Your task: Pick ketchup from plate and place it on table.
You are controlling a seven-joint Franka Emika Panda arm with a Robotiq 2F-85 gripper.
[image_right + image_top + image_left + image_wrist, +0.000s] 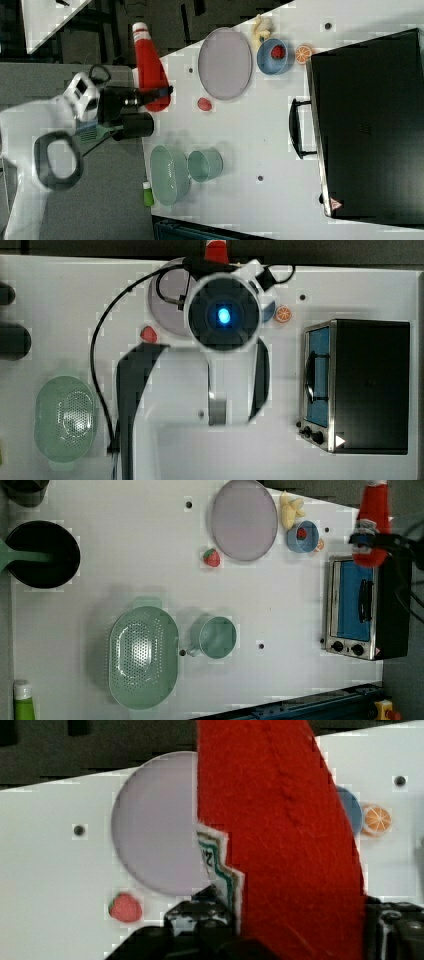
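The ketchup (372, 515), a red squeeze bottle with a white cap, hangs high in the air with my gripper (372, 541) shut on its lower body. In the right view the ketchup (147, 62) stands out from the gripper (150, 96), cap pointing away from the arm. Up close, the red ketchup (280, 835) with its label sits between the dark fingers (200, 920). The pale grey-lilac plate (243, 520) lies bare on the white table (125, 555), far below the bottle. The arm covers part of the plate (167, 305) in the top view, where the ketchup (217, 251) peeks out beyond it.
A red strawberry (211, 557) lies by the plate. A blue dish (302, 536), an orange slice (303, 53) and a yellow piece (289, 510) sit beyond it. A toaster oven (362, 607), green colander (142, 657), green mug (216, 637), dark pot (42, 554) and green bottle (22, 702) also stand on the table.
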